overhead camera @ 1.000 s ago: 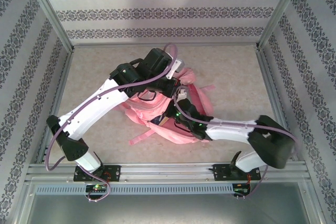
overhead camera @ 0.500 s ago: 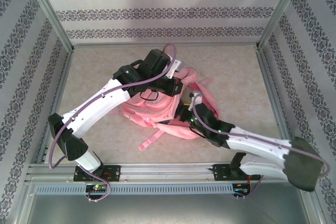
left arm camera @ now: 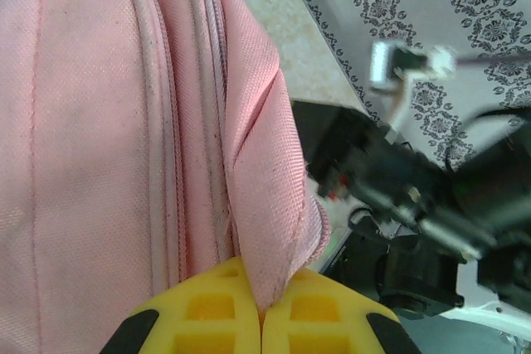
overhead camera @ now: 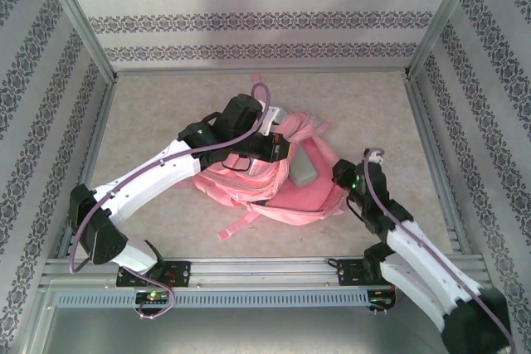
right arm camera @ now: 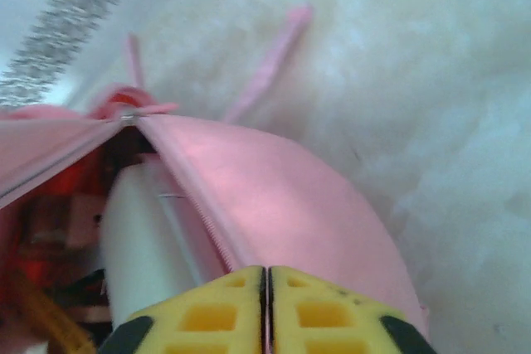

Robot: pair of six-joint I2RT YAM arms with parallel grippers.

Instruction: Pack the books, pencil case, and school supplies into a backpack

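Observation:
The pink backpack [overhead camera: 290, 198] lies mid-table with its mouth open to the right. My left gripper [overhead camera: 280, 148] is over its top and shut on a fold of its pink fabric [left arm camera: 257, 205], which runs down between the yellow fingers [left arm camera: 207, 312]. The pale grey-green pencil case [overhead camera: 304, 167] lies inside the opening, and it also shows under the zip edge in the right wrist view [right arm camera: 141, 238]. My right gripper [overhead camera: 338, 175] sits at the backpack's right rim [right arm camera: 282, 196], jaws shut, with nothing seen between them. Some school supplies show inside the bag in the right wrist view.
A loose pink strap [overhead camera: 241, 221] trails toward the near rail. The beige tabletop [overhead camera: 166, 113] is fenced by aluminium posts and patterned walls. In the left wrist view the right arm's dark wrist [left arm camera: 390, 196] is close beside the backpack.
My right arm has drawn back to the right, out of the backpack; its jaws opened, then shut. The pencil case now lies in the opening. The left gripper kept its hold.

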